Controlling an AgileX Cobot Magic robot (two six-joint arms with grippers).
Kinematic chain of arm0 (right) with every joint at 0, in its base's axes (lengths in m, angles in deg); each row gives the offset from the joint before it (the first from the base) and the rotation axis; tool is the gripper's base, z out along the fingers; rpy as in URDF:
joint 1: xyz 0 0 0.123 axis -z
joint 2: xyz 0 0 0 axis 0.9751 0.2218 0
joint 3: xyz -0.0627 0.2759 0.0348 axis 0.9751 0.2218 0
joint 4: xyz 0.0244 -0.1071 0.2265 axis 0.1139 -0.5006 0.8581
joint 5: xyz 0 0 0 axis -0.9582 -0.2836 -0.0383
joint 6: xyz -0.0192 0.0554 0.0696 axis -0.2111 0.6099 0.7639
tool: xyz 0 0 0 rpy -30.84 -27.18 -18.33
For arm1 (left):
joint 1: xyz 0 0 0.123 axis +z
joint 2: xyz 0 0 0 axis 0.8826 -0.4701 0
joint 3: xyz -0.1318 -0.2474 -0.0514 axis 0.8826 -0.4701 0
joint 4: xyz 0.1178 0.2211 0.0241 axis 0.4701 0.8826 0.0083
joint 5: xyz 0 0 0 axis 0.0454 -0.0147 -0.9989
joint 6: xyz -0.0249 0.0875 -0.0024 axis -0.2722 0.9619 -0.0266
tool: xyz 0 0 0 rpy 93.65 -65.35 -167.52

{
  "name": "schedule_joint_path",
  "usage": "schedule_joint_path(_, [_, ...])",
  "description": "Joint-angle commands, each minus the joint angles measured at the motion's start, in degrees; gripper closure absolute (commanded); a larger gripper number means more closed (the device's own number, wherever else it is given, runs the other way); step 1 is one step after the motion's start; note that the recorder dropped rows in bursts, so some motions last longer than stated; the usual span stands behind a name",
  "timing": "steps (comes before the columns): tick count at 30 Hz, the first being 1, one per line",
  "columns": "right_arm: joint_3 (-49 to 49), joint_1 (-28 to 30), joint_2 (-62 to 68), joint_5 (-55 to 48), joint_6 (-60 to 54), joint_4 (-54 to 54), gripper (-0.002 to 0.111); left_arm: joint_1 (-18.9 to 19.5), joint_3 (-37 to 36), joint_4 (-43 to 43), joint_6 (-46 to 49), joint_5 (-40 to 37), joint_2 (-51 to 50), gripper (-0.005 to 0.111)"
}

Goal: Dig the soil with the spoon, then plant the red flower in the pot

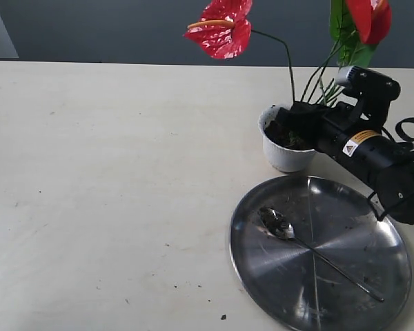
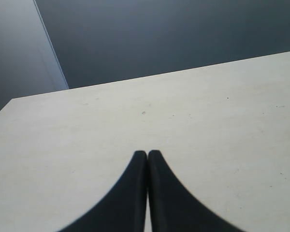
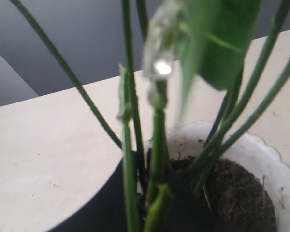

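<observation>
The red flower (image 1: 221, 31) stands with its green stems (image 3: 157, 145) down in the white scalloped pot (image 1: 279, 157), which holds dark soil (image 3: 237, 193). A second red bloom (image 1: 371, 17) and a green leaf (image 3: 227, 43) rise above my right arm. My right gripper (image 1: 300, 121) sits at the pot's rim (image 3: 261, 150), shut around the stems just above the soil. The spoon (image 1: 290, 234) lies loose on the steel plate, its bowl dirty with soil. My left gripper (image 2: 148, 154) is shut on nothing above bare table, and the exterior view does not show it.
The large round steel plate (image 1: 372, 289) lies at the front right, right in front of the pot. Crumbs of soil (image 1: 222, 317) dot the pale table (image 1: 110, 172) near the plate's left edge. A dark wall runs behind the table's far edge.
</observation>
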Motion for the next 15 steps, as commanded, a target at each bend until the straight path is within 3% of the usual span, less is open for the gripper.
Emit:
schedule_joint_path(1, [1.6,0.1,1.3,-17.0,1.6,0.7,0.109,-0.1,0.2,-0.2,0.0,0.4,-0.3,0.105])
schedule_joint_path(15, [1.5,0.1,2.9,-19.5,1.2,1.1,0.109,-0.1,0.2,-0.2,0.0,0.4,-0.3,0.105])
